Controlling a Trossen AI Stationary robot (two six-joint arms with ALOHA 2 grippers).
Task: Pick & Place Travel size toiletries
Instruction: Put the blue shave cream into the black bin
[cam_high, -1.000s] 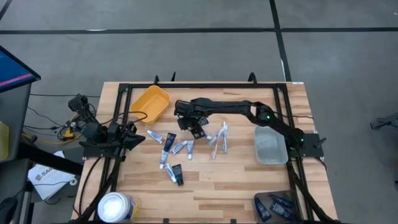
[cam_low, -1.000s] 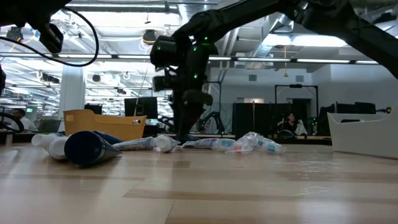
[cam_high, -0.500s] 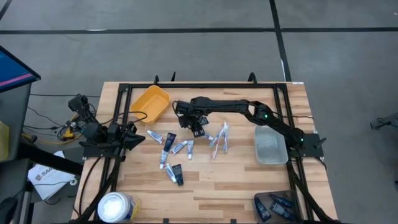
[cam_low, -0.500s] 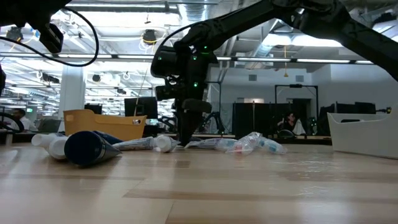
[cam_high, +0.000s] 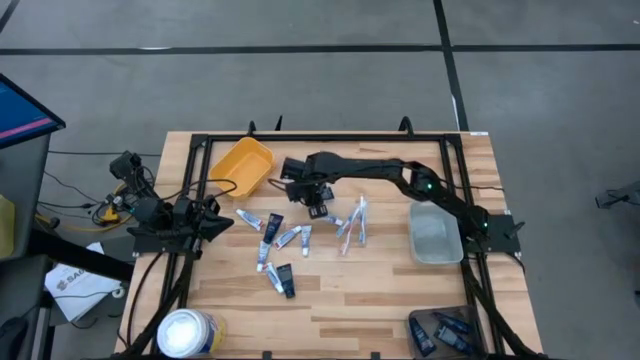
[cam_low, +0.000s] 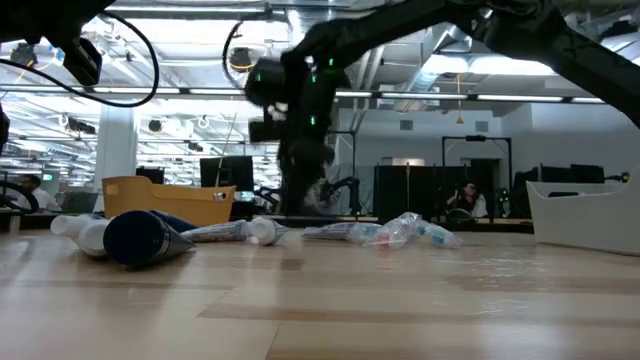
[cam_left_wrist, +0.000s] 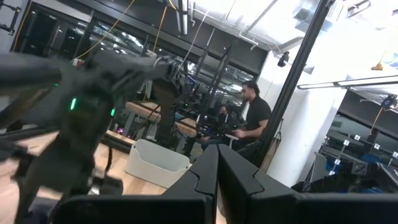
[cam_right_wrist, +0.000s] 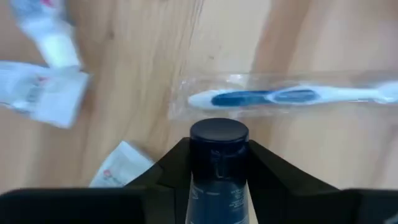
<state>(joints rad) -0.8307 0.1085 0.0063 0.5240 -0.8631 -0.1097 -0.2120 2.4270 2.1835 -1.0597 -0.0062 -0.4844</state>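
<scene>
From above, the right gripper (cam_high: 317, 203) hangs over the table middle, just past the scattered toiletries (cam_high: 283, 240) and near the yellow bin (cam_high: 241, 164), while the left gripper (cam_high: 222, 222) waits at the table's left edge. At table level the right gripper (cam_low: 300, 195) is clear of the wood, with tubes (cam_low: 235, 231) lying beneath it. The right wrist camera shows its fingers clamped on a black tube (cam_right_wrist: 218, 163) above a wrapped toothbrush (cam_right_wrist: 280, 97); the left wrist camera shows the left fingers (cam_left_wrist: 202, 177) pressed together, holding nothing.
</scene>
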